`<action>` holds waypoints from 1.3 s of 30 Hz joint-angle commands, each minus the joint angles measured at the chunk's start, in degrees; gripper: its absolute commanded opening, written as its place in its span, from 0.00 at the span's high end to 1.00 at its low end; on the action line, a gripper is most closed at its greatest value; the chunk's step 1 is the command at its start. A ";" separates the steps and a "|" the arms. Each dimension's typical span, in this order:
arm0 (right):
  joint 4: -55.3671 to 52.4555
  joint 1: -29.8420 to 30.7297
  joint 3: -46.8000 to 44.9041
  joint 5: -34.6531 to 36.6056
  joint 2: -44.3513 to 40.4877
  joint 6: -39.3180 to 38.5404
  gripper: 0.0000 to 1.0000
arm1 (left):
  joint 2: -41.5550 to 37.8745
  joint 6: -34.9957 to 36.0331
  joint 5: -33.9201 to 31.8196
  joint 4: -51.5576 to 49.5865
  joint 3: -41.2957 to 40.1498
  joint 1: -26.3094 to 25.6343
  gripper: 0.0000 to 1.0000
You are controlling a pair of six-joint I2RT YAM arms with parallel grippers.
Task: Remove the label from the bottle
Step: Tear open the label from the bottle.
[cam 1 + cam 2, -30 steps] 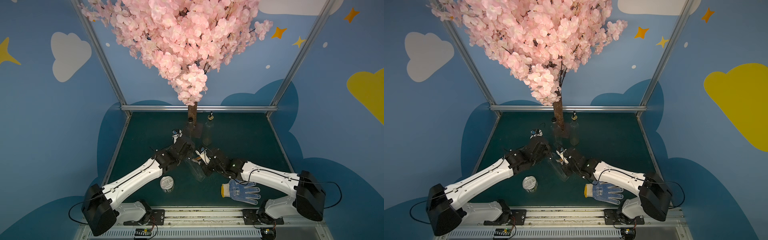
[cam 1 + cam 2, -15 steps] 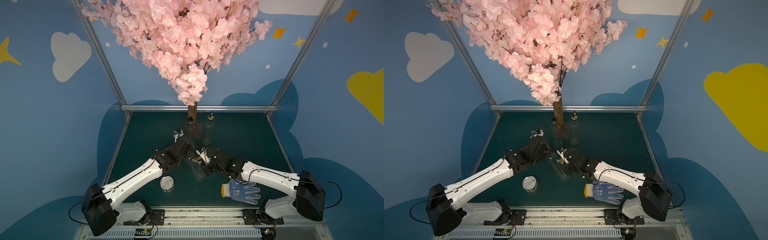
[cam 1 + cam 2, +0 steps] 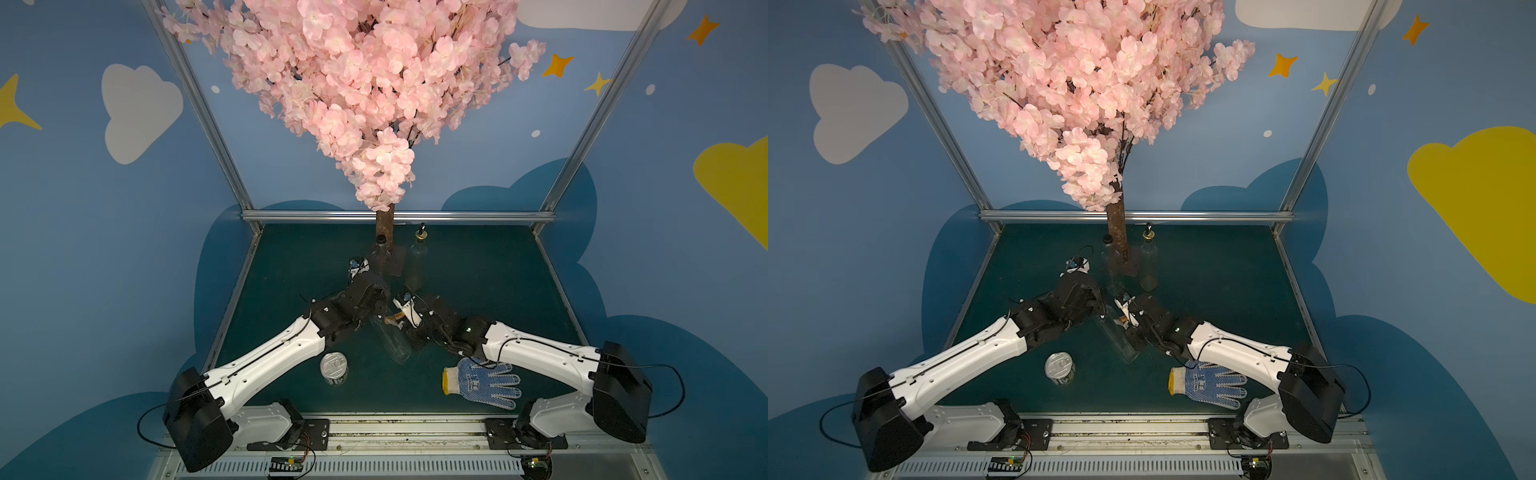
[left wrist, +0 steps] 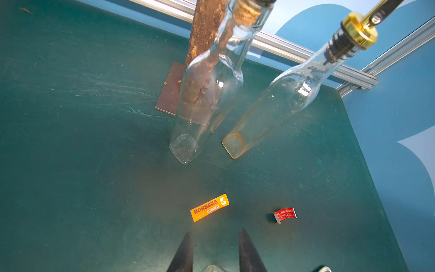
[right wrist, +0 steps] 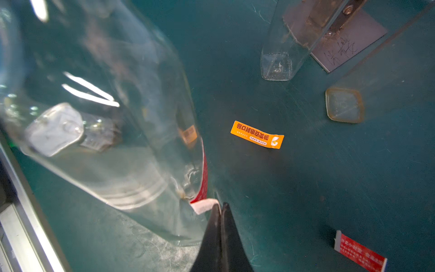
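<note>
Clear round-bodied bottle [image 3: 392, 338] is held slantwise between the two arms near the middle of the dark green mat [image 3: 478, 282], neck toward the back. Whether its base touches the mat I cannot tell. The left gripper [image 4: 215, 232] clamps the neck, its jaws standing apart only by the neck's width. The right gripper [image 5: 220, 207] is pressed together on the lifted white tab of the red paper label [image 5: 205, 179], which clings along the bottle's side.

The step in hand looks like the peel itself. To do it well, the right arm should draw the tab back low along the bottle's wall, slowly, rather than straight outward. Meanwhile the left should hold the neck firm against the pull. An orange sticker [image 5: 257, 134] and a red scrap [image 5: 360, 255] lie loose on the mat, so tearing seems likely. If the tab thins, regrip closer to where the label bonds.
</note>
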 commanded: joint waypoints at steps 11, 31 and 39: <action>-0.67 -0.94 0.65 2.40 -1.23 0.36 1.00 | -1.76 4.68 0.97 0.43 -2.43 -0.19 0.98; -0.67 -1.34 0.44 2.38 -1.28 0.74 1.00 | -3.01 6.88 1.07 2.63 -3.67 -0.82 0.98; -0.76 -1.38 0.39 2.41 -0.88 0.84 1.00 | -3.67 7.86 1.28 4.10 -4.55 -1.15 0.98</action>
